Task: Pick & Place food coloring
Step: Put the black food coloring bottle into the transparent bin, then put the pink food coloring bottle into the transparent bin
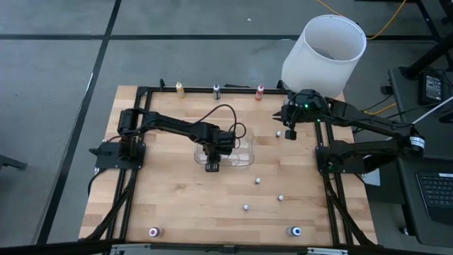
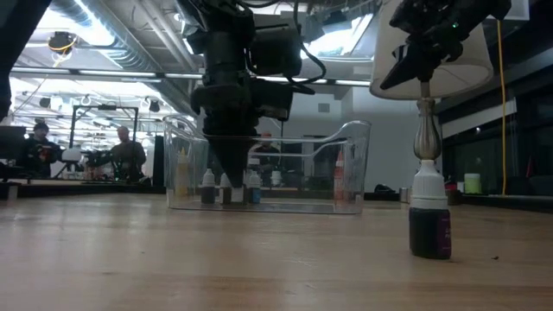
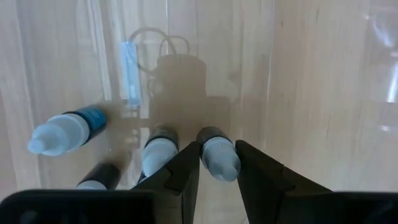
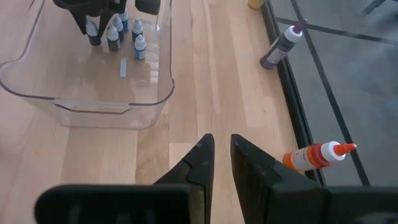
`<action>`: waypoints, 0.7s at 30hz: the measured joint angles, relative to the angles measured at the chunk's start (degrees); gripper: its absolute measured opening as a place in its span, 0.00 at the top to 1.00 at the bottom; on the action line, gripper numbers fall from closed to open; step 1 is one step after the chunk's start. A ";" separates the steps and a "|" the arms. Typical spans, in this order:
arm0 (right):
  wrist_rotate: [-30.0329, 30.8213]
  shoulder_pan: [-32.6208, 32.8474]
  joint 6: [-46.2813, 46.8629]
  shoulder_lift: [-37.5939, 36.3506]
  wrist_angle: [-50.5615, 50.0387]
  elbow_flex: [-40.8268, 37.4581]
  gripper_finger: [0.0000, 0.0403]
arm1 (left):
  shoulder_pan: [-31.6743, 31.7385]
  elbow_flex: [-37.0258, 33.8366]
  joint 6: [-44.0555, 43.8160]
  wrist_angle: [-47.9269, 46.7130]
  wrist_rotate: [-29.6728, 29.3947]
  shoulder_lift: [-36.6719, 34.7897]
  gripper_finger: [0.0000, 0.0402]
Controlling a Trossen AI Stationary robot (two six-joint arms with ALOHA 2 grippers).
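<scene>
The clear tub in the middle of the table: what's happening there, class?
The left gripper is down inside the clear tub, its fingers on either side of a small bottle standing among other little bottles. The right gripper hangs above bare wood near the table's back right, holding nothing.

Wooden table (image 1: pixel 177 198): clear bin (image 1: pixel 244 157), scattered small bottles.

bright overhead light, soft shadows, bin glare
</scene>
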 joint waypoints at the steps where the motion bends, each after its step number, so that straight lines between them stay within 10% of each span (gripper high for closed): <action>1: -0.01 0.00 -0.06 0.00 -0.01 0.00 0.86 | -0.01 0.00 -0.03 -0.04 0.08 0.00 0.75; 21: 0.00 0.00 -0.11 0.00 -0.03 0.00 0.86 | 0.00 2.23 -0.82 -3.44 0.47 -0.02 0.71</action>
